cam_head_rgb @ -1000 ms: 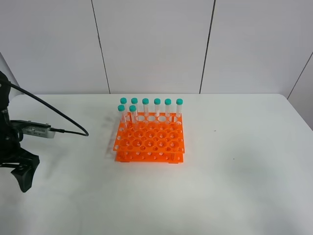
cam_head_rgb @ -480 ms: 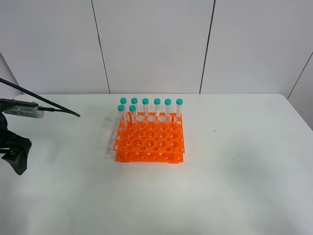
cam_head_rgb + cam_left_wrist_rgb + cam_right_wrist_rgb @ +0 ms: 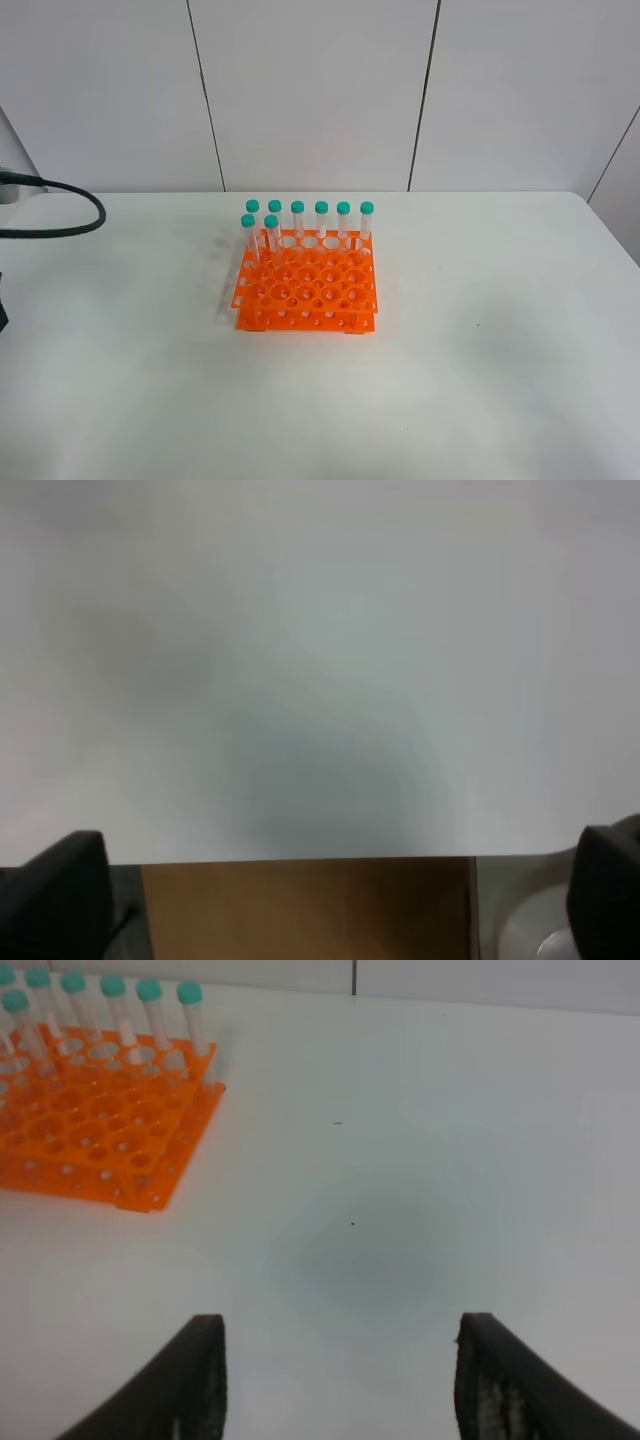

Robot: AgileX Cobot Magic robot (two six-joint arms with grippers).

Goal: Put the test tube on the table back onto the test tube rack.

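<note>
Exterior high view: orange test tube rack [image 3: 306, 292] sits mid-table [image 3: 480, 400] with eight teal-capped tubes [image 3: 321, 222] upright along its 12 o'clock edge and 10 o'clock corner; no tube lies loose, both grippers are out of frame, only a black cable [image 3: 60, 222] loops in at 9 o'clock. Left wrist view: blurry white tabletop, left gripper [image 3: 340, 900] fingers [image 3: 55, 895] cropped at the frame corners, spread wide, empty. Right wrist view: right gripper [image 3: 340, 1385] fingers [image 3: 195, 1380] parted, nothing between them, fingertips cut off; rack partly cropped.

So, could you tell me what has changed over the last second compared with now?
The left arm has withdrawn off the left edge of the high view; only its black cable remains. Nothing was gripped or released. The test tube rack and its eight teal-capped tubes have not moved on the table.
</note>
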